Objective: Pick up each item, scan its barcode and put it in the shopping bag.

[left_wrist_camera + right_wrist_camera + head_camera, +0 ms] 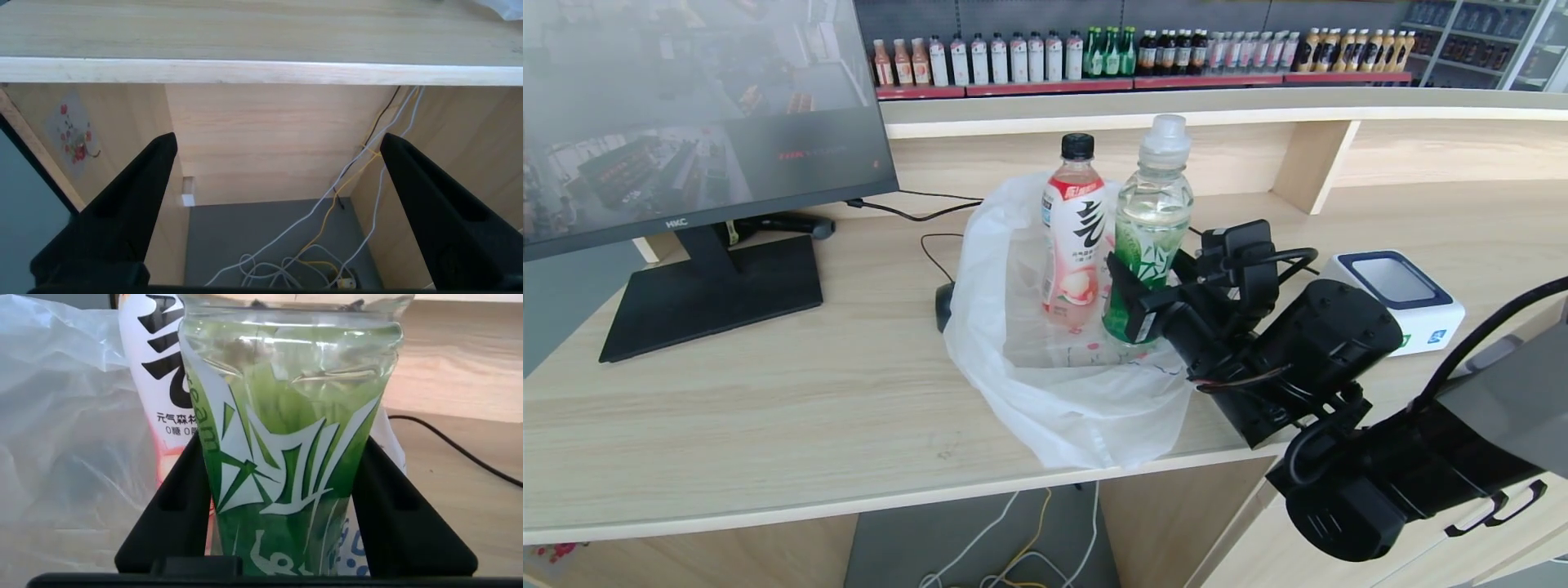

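Left wrist view has the left gripper [278, 212] low before the counter [245, 37], jaws spread wide and holding nothing; on the counter, the right gripper [1131, 302] is clamped on the lower half of the green-labelled bottle [1152, 220], a finger on either side; that bottle stands upright in the mouth of the white shopping bag [1045, 392], just beside the pink bottle [1074, 237]; the scanner [1392, 294] sits right of the bag, the monitor [686, 106] farther left.
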Robot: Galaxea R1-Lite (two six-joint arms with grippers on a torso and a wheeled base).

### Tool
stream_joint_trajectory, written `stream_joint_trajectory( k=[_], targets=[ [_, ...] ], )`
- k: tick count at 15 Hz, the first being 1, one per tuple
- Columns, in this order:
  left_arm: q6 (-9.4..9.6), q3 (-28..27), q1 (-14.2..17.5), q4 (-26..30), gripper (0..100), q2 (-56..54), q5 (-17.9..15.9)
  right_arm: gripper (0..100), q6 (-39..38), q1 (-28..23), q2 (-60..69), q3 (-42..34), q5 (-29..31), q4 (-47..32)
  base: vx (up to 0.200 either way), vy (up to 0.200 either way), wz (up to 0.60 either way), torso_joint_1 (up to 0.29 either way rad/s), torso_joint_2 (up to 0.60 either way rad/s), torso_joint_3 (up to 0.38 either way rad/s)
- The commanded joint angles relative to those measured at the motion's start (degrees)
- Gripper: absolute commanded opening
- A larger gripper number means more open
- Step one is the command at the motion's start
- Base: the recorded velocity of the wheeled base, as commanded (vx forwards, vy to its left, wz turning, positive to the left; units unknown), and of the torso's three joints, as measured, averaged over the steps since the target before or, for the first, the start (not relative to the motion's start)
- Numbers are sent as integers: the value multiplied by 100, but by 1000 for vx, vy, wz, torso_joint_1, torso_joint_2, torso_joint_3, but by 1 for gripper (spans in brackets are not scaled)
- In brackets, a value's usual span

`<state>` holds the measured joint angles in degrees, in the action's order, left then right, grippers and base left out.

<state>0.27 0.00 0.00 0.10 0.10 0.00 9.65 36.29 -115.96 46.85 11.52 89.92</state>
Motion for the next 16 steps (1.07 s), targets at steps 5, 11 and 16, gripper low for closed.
stream_joint_trajectory(
  k=[5, 11, 16],
  targets=[
    [-9, 0, 0, -1, 100, -1, 0, 0, -25, 1, -15, -97, -1, 8, 0, 0, 0, 0, 0, 0],
    [-9, 0, 0, -1, 100, -1, 0, 100, -95, 10, -41, -158, -1, 8, 0, 0, 0, 0, 0, 0],
    [0, 0, 0, -1, 100, -1, 0, 100, -104, 10, 64, -308, -1, 8, 0, 0, 0, 0, 0, 0]
  ],
)
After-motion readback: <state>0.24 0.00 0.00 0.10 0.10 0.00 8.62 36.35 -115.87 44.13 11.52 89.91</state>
